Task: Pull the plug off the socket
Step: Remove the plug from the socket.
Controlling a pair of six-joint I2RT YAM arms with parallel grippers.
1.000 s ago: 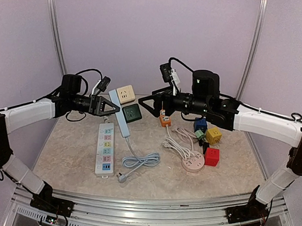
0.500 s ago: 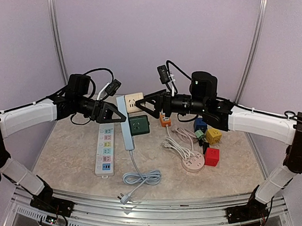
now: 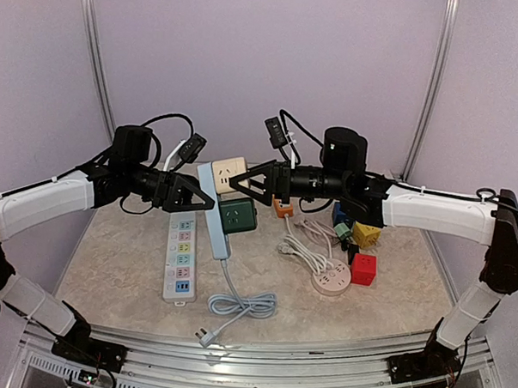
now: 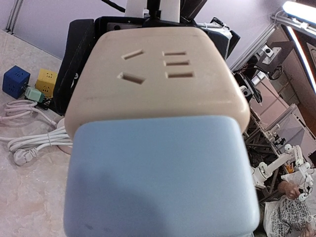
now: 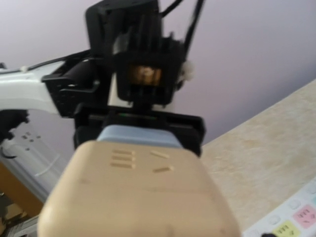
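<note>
Aloft, the beige plug sits touching the blue strip.

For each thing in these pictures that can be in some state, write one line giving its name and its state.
light blue power strip: gripped by the left gripper; its own cord plug lies unplugged.
beige cube socket: seated against the blue strip's far end, not yet pulled off.
right gripper: at the beige cube; open or shut unclear.
white power strip: lying flat, outlets empty.
</note>
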